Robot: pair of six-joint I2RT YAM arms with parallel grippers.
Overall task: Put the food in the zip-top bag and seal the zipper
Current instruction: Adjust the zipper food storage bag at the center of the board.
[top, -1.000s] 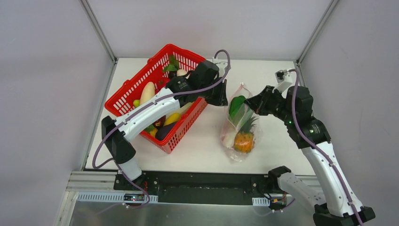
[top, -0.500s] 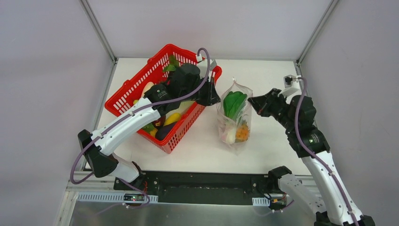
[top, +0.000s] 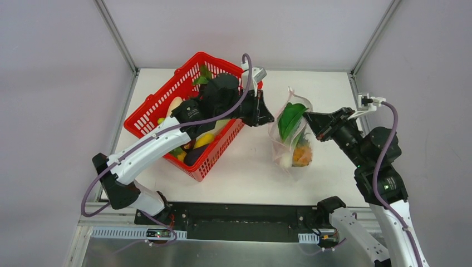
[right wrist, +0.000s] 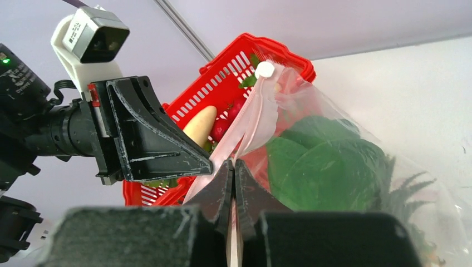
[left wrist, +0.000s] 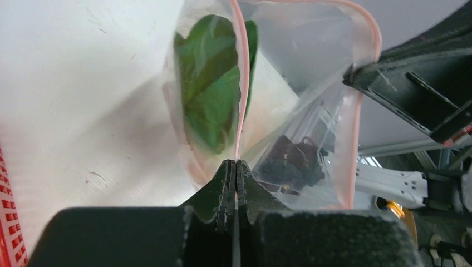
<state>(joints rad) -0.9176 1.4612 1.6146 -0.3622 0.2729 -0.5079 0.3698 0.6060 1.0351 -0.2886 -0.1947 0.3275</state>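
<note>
The clear zip-top bag (top: 292, 142) hangs above the table between my two grippers. It holds the green leafy vegetable (top: 290, 118), the orange pineapple (top: 302, 156) and a white radish (top: 285, 161). My left gripper (top: 271, 118) is shut on the pink zipper strip (left wrist: 241, 83) at the bag's left end (left wrist: 236, 162). My right gripper (top: 308, 118) is shut on the same strip at the right end (right wrist: 234, 161). The leaf shows through the plastic in both wrist views (left wrist: 214, 94) (right wrist: 323, 161). A white slider tab (right wrist: 265, 69) sits at the strip's far end.
The red mesh basket (top: 158, 100) stands at the back left under my left arm. It holds a white radish (top: 174, 108), a yellow piece (top: 204, 139), the dark eggplant (top: 195, 156) and a green leaf (top: 203, 75). White walls enclose the table.
The bag has risen a little between both grippers, and has shifted right. The right arm has risen and so has the left gripper.
</note>
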